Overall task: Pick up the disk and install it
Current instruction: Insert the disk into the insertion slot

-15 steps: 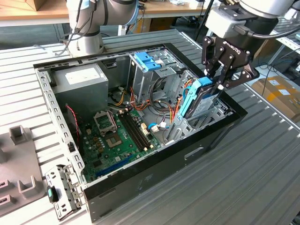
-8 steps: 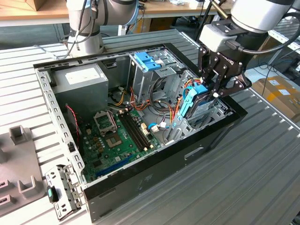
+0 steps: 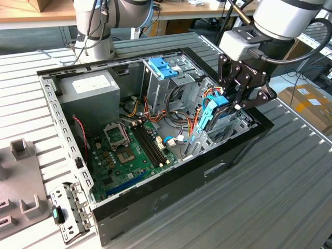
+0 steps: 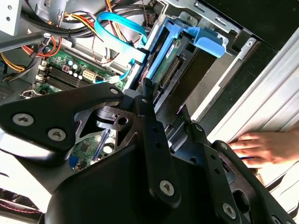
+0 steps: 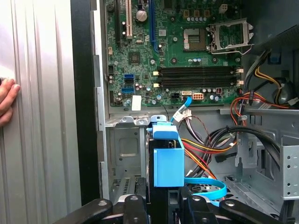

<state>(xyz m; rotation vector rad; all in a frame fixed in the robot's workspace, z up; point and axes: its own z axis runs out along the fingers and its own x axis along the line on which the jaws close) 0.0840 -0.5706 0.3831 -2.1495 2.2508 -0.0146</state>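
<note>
Exterior view: ribbed grey metal tabletop [image 3: 293, 171] carrying an open black computer case [image 3: 155, 205]. Wooden workbench [image 3: 31, 13] behind, cardboard box [image 3: 308, 101] beyond the table edge at the exterior view's right. Base of a second arm [image 3: 96, 31] just behind the case. Inside the case, grey power-supply box [image 3: 88, 88] toward the exterior view's left, green motherboard [image 3: 124, 155] on the floor, tall drive cage [image 3: 168, 78] in the middle. Gripper [image 3: 232, 104] low over the case's right end, clamped on the disk [image 3: 213, 115], held upright on edge, partly sunk below the rim and close to the case wall. Bare table outside that wall; cables [image 3: 179, 104] crowding the inner side.

Second wrist view: fingers [image 4: 152, 135] pressed against both faces of the disk [image 4: 169, 65], connector edge in sight, light blue carrier around it. Blue data cable [image 4: 117, 23] looping just beside. A person's hand [image 4: 261, 149] flat on the ribbed table outside the case wall.

First wrist view: disk [image 5: 167, 163] on edge between the fingers [image 5: 133, 205], over the bare metal bay floor. Case wall and black rim close on one side, red, yellow and black cables [image 5: 205, 149] close on the other. Motherboard [image 5: 187, 60] beyond, well apart. Hand [image 5: 7, 100] resting on the table, apart from the case.
</note>
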